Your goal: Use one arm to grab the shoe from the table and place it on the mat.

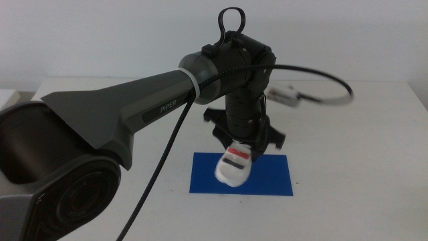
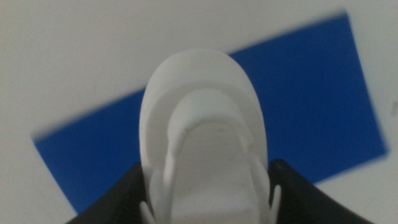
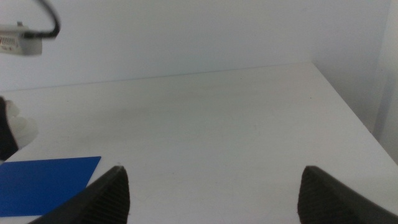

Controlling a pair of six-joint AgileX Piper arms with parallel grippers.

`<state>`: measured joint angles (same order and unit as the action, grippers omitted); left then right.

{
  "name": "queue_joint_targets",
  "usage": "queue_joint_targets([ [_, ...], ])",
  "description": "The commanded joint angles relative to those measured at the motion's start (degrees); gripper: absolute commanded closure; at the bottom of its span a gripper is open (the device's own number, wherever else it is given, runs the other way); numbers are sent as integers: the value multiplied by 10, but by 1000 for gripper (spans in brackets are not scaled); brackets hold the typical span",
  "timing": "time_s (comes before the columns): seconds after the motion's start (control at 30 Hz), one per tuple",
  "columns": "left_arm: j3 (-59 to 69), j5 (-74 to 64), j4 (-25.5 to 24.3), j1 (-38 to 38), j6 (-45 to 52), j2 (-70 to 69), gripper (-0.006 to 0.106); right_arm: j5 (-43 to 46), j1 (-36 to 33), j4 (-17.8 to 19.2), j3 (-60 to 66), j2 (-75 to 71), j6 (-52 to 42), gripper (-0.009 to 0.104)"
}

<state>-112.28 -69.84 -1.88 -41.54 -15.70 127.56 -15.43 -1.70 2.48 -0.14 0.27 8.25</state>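
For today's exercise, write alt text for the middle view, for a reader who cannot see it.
The left gripper holds a small white shoe with red and black straps over a dark blue mat on a white table. Its dark arm, marked PIPER, reaches in from the left.

- I see a plain pale wall (image 1: 100,33) behind the workspace, no marks on it.
- The white tabletop (image 1: 361,134) fills most of my middle view; its far edge meets the wall.
- From my right wrist view the table's corner and side edge (image 3: 348,99) show, with a pale vertical surface beyond it.
- Light is soft and even, with faint shadows only.
- A small white box with a black cable (image 1: 287,94) is fixed on the left arm's wrist, above the table.
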Motion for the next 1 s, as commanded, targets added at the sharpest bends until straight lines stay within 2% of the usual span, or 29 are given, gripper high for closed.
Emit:
queue_joint_targets([
  [0.0,-5,-1,-2,-2,192,-3,102,4,1,4,1,-3,-3,16],
  [0.07,-5,-1,8,-2,324,-3,102,4,1,4,1,-3,-3,16],
  [0.17,-5,-1,50,-2,469,1,102,4,1,4,1,-3,-3,16],
  [0.37,-5,-1,60,-1,716,17,102,4,1,4,1,-3,-3,16],
  [0.47,-5,-1,69,-1,743,22,102,4,1,4,1,-3,-3,16],
  [0.77,-5,-1,83,-1,712,23,102,4,1,4,1,-3,-3,16],
  [0.97,-5,-1,62,-1,707,25,102,4,1,4,1,-3,-3,16],
])
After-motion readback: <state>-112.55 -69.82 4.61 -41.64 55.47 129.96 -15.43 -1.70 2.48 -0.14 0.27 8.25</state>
